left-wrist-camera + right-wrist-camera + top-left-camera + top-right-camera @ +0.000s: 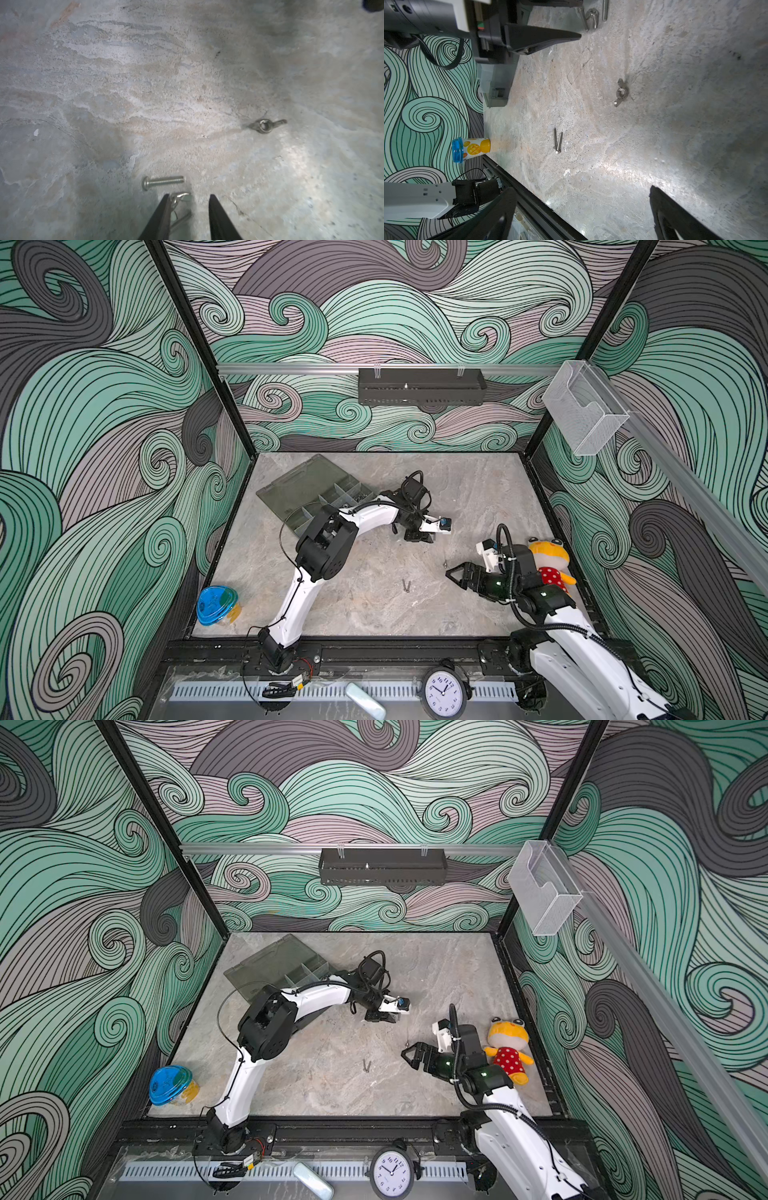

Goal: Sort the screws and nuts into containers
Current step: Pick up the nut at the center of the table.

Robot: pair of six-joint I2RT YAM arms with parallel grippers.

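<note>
Left tool low over a knot of fasteners, nothing clamped.

I see the left tool (189, 197) close to the worktop (124, 93), jaws part open to straddle a silver wing nut (182, 195) that lies against one jaw. One screw (163, 182) lies just ahead of the tips and another screw (182, 218) beneath them, so I judge a single pick awkward. The right tool (582, 188) hangs wide open and empty, off to the side, leaving room. The organiser box (299, 489) sits behind the left arm.

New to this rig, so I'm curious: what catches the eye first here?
The teal wave-patterned walls dominate. On the table, a yellow plush toy lies at the right edge beside the right arm, and a blue-lidded tub stands at the near left corner.
</note>
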